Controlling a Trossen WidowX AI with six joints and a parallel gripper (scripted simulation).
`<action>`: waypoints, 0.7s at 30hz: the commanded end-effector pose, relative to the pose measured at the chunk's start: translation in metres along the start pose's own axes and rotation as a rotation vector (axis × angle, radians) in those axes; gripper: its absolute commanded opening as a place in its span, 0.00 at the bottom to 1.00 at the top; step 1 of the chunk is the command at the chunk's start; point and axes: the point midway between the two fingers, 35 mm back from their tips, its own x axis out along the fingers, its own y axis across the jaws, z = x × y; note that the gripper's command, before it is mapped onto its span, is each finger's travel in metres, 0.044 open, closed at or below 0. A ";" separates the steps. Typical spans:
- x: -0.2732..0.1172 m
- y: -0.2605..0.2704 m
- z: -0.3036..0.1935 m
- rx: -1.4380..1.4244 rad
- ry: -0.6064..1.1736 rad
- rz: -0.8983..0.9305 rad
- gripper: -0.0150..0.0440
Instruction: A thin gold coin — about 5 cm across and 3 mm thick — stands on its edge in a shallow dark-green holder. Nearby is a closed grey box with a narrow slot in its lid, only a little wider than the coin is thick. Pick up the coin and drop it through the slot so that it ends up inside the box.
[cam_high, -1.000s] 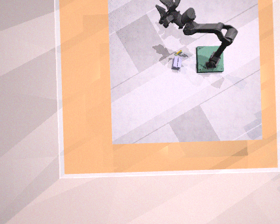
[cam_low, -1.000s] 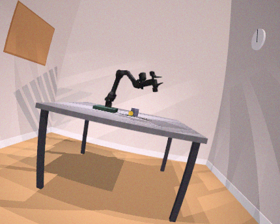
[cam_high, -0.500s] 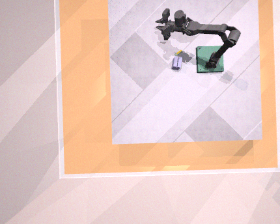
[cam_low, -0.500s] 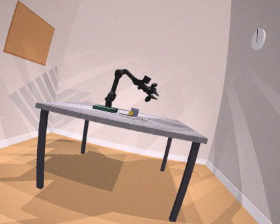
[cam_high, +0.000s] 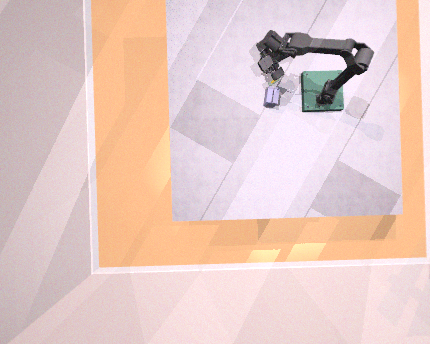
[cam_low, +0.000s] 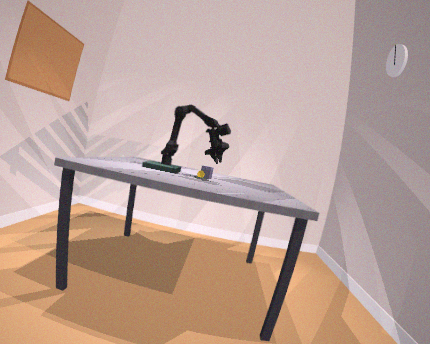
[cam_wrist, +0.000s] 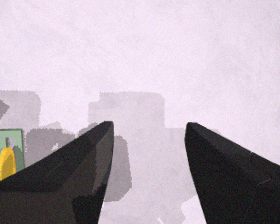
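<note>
The gold coin (cam_high: 273, 81) (cam_low: 201, 174) (cam_wrist: 7, 162) stands on edge in the dark-green holder (cam_wrist: 19, 145); the left finger hides part of both in the wrist view. The blue-grey box (cam_high: 272, 96) (cam_low: 207, 171) stands close beside the coin, and a dark slot line shows on its lid in the top view. My gripper (cam_low: 217, 160) (cam_wrist: 150, 123) is partly open with nothing between its fingers. It hangs above the table, higher than the coin and box, pointing down. In the wrist view the coin lies beyond the left finger, outside the gap.
The arm's base stands on a green plate (cam_high: 310, 105) (cam_low: 160, 166) on the grey table (cam_high: 280, 165) (cam_low: 250, 192). The upper arm arches above the table in the top and exterior views. In the top view the arm's wrist is just above the coin in the picture. Shadows of the arm fall near the holder.
</note>
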 end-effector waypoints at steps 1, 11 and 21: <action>-0.032 0.067 -0.033 0.071 0.200 0.286 0.53; -0.037 0.073 -0.041 0.078 0.230 0.322 0.53; 0.000 0.082 -0.053 0.078 0.230 0.322 0.53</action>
